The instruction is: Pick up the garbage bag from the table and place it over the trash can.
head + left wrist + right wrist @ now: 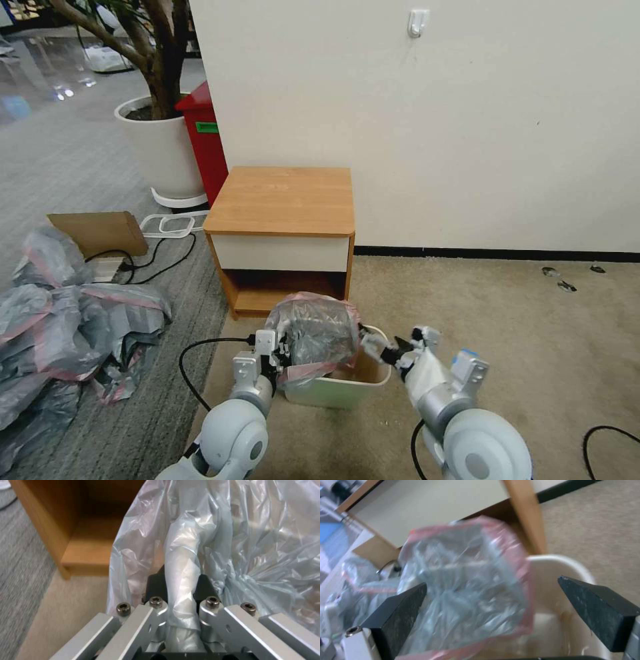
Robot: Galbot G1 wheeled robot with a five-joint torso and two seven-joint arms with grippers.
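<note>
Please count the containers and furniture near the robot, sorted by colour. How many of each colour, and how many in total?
White or cream: 2, the trash can under the garbage bag and the round plant pot.
Red: 1, the tall bin.
Light wood: 1, the table.
Total: 4.
The left gripper pinches the bag; the right gripper stands open beside it.

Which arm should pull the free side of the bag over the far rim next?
Probably the right. The right pincer is open and empty beside the garbage bag, at the uncovered side of the trash can. The left pincer is shut on bag plastic.
</note>
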